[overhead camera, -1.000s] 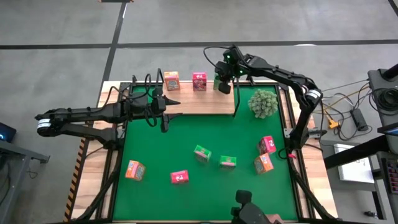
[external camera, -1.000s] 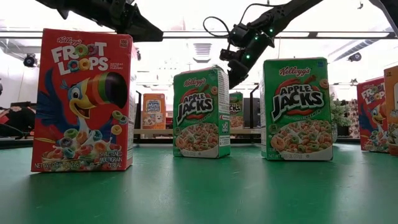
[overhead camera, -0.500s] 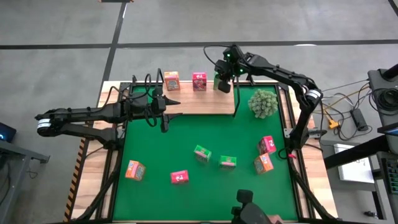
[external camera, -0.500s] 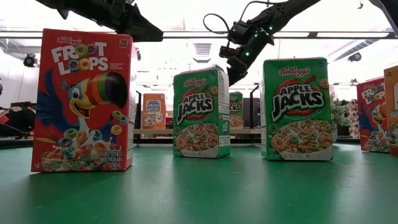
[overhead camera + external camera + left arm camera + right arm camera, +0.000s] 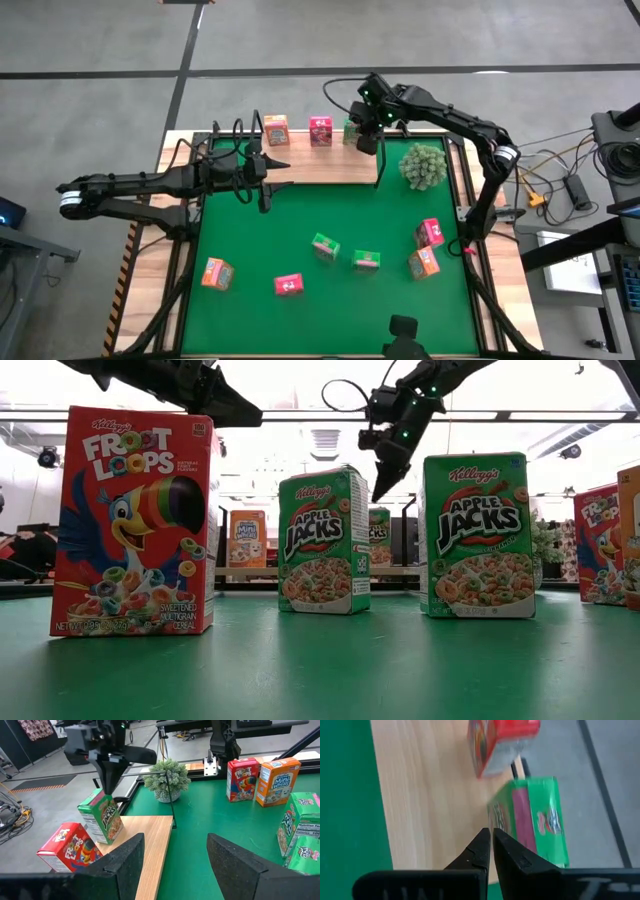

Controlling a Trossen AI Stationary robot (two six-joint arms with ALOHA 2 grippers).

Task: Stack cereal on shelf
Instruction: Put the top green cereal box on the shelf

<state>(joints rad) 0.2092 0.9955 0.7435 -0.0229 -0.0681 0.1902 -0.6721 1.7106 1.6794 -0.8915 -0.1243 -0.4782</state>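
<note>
Nearest you on the green mat point(image 5: 330, 215), in the lower half of the overhead frame, sit 6 cereal boxes: an orange box point(image 5: 217, 272) at lower left, a pink box point(image 5: 289, 285) beside it, 2 green boxes point(image 5: 325, 245) point(image 5: 366, 260) near the centre, and a pink point(image 5: 430, 232) and an orange one point(image 5: 423, 263) at lower right.

At middle left, your left gripper point(image 5: 264, 185) hangs over the mat's far edge, just short of the shelf point(image 5: 300, 168), fingers half open and holding nothing.

Farther back, in the upper centre, the shelf carries 3 boxes in a row: orange point(image 5: 276, 129), pink point(image 5: 320, 131) and green point(image 5: 351, 132) (the green one leans in the left wrist view point(image 5: 102, 816)).

Your right gripper point(image 5: 369, 142) hovers just above that green box, fingers pinched together and empty. A fuzzy plant point(image 5: 424, 165) stands to the right of it.
</note>
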